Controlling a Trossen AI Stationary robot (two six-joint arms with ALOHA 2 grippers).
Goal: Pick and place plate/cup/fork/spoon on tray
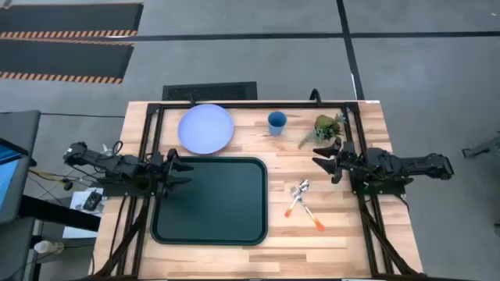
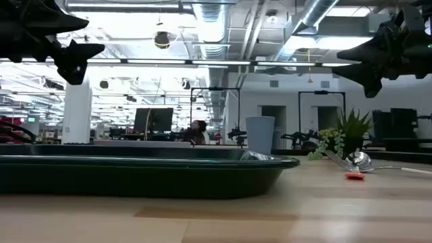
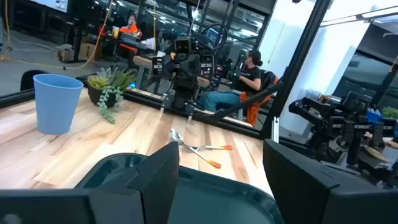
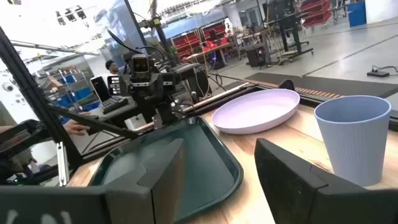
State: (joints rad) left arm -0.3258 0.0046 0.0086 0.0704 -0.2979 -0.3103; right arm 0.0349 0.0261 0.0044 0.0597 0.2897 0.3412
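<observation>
The dark green tray (image 1: 209, 200) lies at the middle left, nothing on it. The pale lavender plate (image 1: 206, 128) lies flat just beyond the tray's far edge. The blue cup (image 1: 276, 121) stands upright at the far middle. The spoon (image 1: 298, 195) and fork (image 1: 310, 215), both orange-handled, lie crossed on the wood right of the tray. My left gripper (image 1: 181, 171) is open, in the air over the tray's left edge. My right gripper (image 1: 326, 158) is open, in the air right of the cutlery.
A small potted plant (image 1: 328, 127) stands at the far right, near my right gripper. A black frame (image 1: 250, 104) runs along the table's far edge and sides. Bare wood (image 1: 312, 250) lies at the near right. People sit in the room beyond the table.
</observation>
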